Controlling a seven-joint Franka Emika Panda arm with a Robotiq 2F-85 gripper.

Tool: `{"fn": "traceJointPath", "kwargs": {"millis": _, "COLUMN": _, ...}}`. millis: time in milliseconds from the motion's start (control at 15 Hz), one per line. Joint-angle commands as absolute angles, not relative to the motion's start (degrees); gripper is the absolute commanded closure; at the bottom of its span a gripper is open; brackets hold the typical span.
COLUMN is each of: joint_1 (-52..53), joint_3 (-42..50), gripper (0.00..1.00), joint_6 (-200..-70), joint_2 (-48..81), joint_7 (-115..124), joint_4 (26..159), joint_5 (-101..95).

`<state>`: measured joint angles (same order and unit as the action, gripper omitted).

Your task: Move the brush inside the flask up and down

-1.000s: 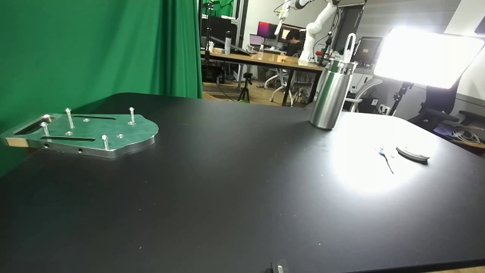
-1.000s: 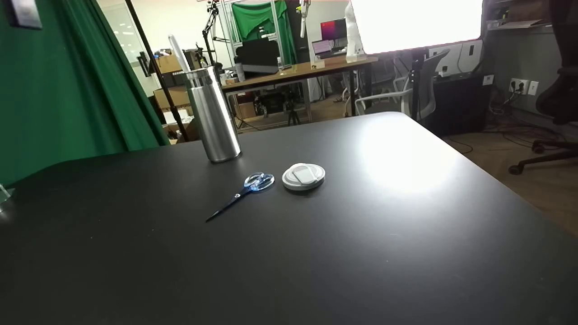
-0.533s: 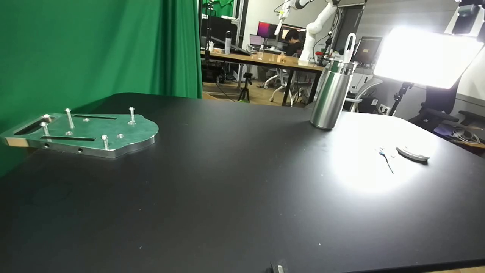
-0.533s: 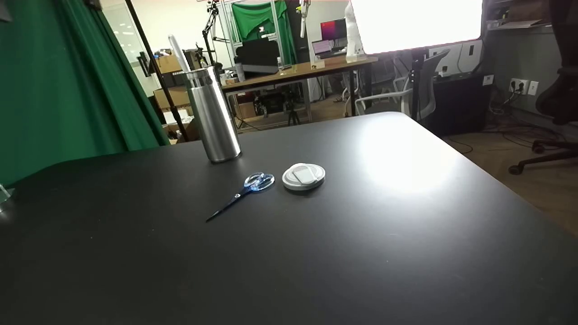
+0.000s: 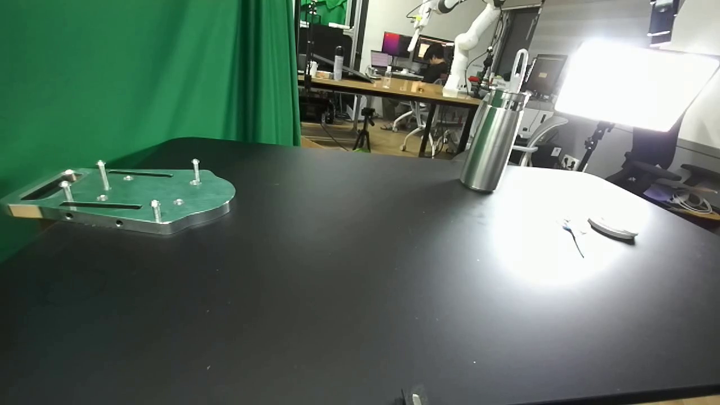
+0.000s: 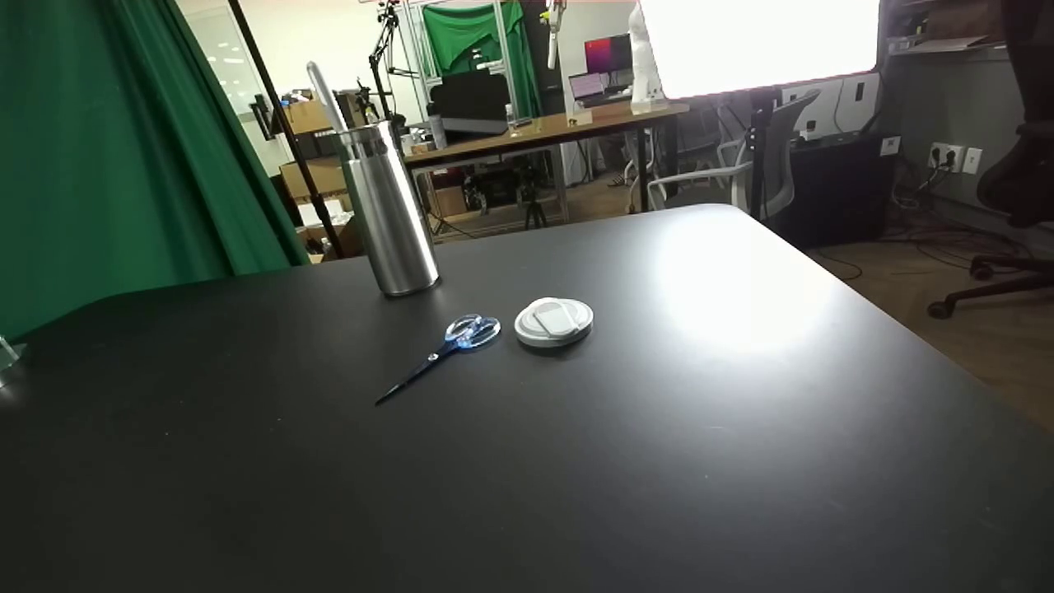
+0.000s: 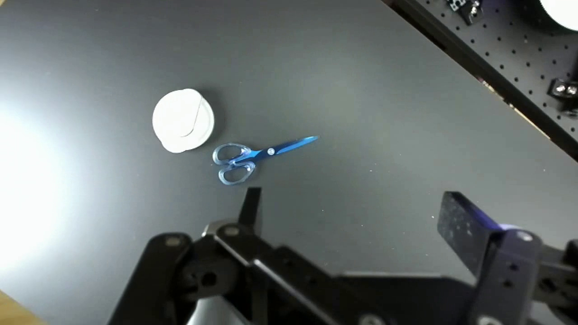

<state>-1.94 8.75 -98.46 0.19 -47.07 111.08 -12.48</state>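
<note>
The flask is a tall silver metal cylinder standing upright on the black table, in both exterior views (image 5: pixel 490 146) (image 6: pixel 391 218). The brush's pale looped handle (image 5: pixel 518 70) sticks up out of the flask's mouth and leans a little; it also shows in an exterior view (image 6: pixel 327 97). Its lower part is hidden inside the flask. My gripper (image 7: pixel 354 194) is open and empty above the table in the wrist view. Silver metal (image 7: pixel 212 311) shows behind its left finger, seemingly part of the flask. A dark part of the gripper or arm (image 5: pixel 662 22) shows at the top right in an exterior view.
Blue scissors (image 7: pixel 266 153) and a round white lid (image 7: pixel 183 120) lie on the table (image 5: pixel 315 281) near the flask. A green plate with metal pegs (image 5: pixel 140 194) lies at the far left by the green curtain. A bright light panel (image 5: pixel 633 84) stands behind.
In an exterior view the dark gripper part came in at the top right and moved left. In an exterior view the part at the top left went out of frame. Flask and brush stayed still.
</note>
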Motion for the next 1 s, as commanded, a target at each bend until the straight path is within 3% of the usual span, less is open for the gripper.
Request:
{"fn": "traceJointPath", "kwargs": {"millis": 0, "joint_1": -2.55, "joint_3": 6.11, "gripper": 0.0, "joint_6": -93.16, "joint_2": 10.82, "joint_7": -55.1, "joint_4": 96.69, "joint_5": -17.14}}
{"fn": "traceJointPath", "kwargs": {"millis": 67, "joint_1": -2.49, "joint_3": 5.4, "gripper": 0.0, "joint_6": -92.93, "joint_2": 13.25, "joint_7": -57.1, "joint_4": 93.66, "joint_5": -18.79}}
{"fn": "traceJointPath", "kwargs": {"millis": 133, "joint_1": -3.23, "joint_3": 5.45, "gripper": 0.0, "joint_6": -96.07, "joint_2": 7.31, "joint_7": -53.45, "joint_4": 101.98, "joint_5": -16.52}}
{"fn": "traceJointPath", "kwargs": {"millis": 400, "joint_1": -3.2, "joint_3": 4.31, "gripper": 0.0, "joint_6": -94.55, "joint_2": 12.92, "joint_7": -55.8, "joint_4": 95.68, "joint_5": -18.34}}
{"fn": "traceJointPath", "kwargs": {"millis": 933, "joint_1": -3.3, "joint_3": 4.33, "gripper": 0.0, "joint_6": -94.24, "joint_2": 13.09, "joint_7": -56.27, "joint_4": 95.09, "joint_5": -18.35}}
